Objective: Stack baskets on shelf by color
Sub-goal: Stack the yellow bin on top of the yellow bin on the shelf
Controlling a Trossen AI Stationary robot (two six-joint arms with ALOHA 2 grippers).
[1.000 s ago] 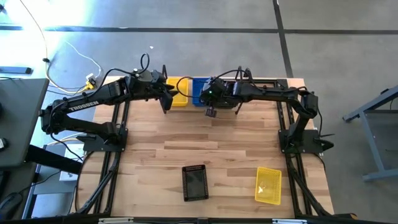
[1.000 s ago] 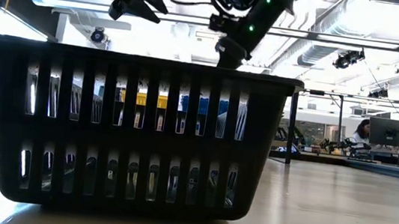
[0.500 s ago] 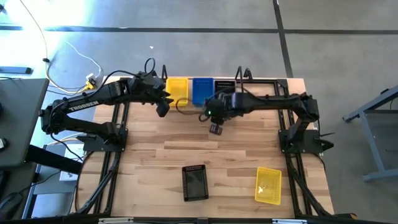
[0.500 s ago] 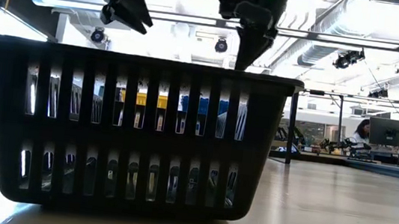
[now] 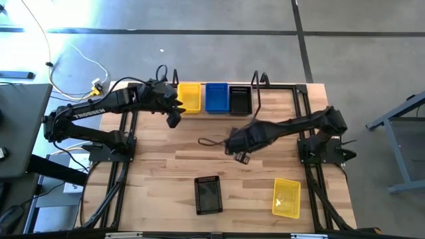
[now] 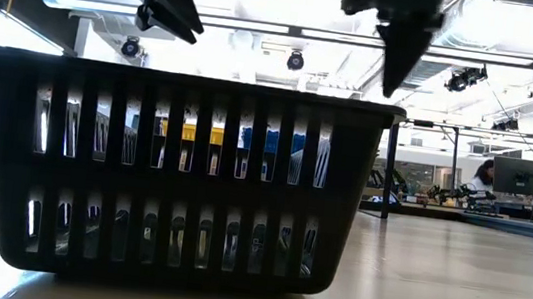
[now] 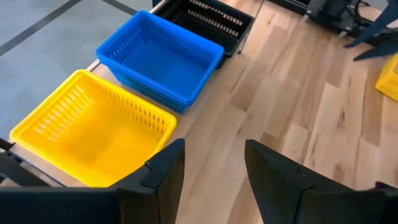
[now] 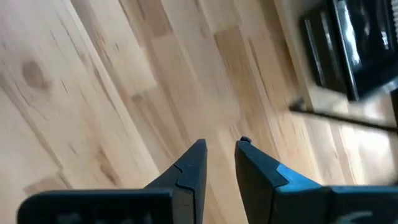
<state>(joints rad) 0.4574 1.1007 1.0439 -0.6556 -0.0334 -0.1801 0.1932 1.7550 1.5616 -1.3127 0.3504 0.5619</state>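
Shelf (image 5: 255, 85): along the table's 12 o'clock edge in the high view, its two upright loop ends flanking three stacks.
Stacks on shelf: yellow stack (image 5: 190, 97), blue stack (image 5: 216, 97) and black stack (image 5: 240, 99), side by side, touching or nearly so; how many baskets each holds cannot be told.
Loose black basket (image 5: 208, 194): on the bare wood toward the 6 o'clock edge, mouth up, long axis running 12 to 6.
Loose yellow basket (image 5: 287, 197): beside it toward 3 o'clock, well apart, long axis also roughly 12 to 6, slightly tilted.
Right gripper (image 5: 240, 157): over mid-table, empty; its wrist view shows the fingers (image 8: 188, 171) slightly parted with only wood beneath.
Left gripper (image 5: 174, 119): near the yellow stack at the shelf's 9 o'clock end, empty, fingers (image 7: 168, 165) spread apart over bare table.
Key relation: the loose black basket lies toward 7 o'clock from the right gripper, the loose yellow one toward 5 o'clock; both are clearly nearer the right arm than the left.
Judgement: two baskets remain to be shelved; the right arm looks better placed to fetch either, and would need to close across a short side or rim wall.
Low view: the black basket's slotted wall (image 6: 173, 174) fills the foreground, both grippers high above it.
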